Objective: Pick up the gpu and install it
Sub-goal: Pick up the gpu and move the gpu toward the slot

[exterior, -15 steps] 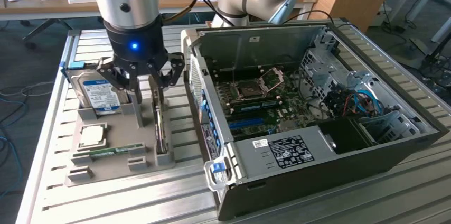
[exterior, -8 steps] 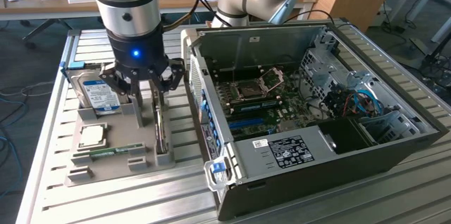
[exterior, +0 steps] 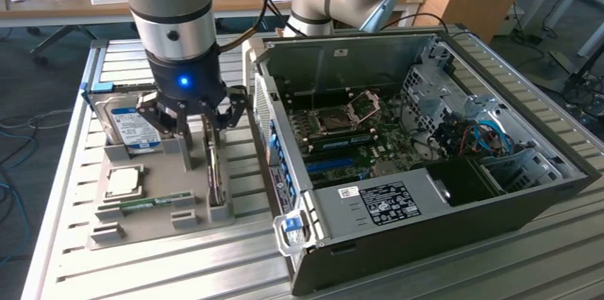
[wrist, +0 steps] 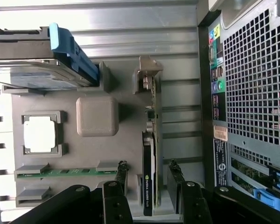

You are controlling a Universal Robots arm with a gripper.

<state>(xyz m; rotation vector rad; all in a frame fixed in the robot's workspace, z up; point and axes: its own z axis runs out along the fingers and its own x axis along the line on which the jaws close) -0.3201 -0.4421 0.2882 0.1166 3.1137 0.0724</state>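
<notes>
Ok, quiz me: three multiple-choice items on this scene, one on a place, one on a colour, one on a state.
1. The gpu is:
A. on edge in the tray
B. lifted in the air
C. lying flat

2. The hard drive label is mostly:
A. red
B. yellow
C. white

3. The gripper is:
A. shut on nothing
B. open, fingers either side of the gpu
C. shut on the gpu

Answers:
1 A: the gpu sits upright in a slot of the grey tray.
2 C: white covers most of the label in the exterior view.
3 B: the wrist view shows a gap between each finger and the gpu.
</notes>
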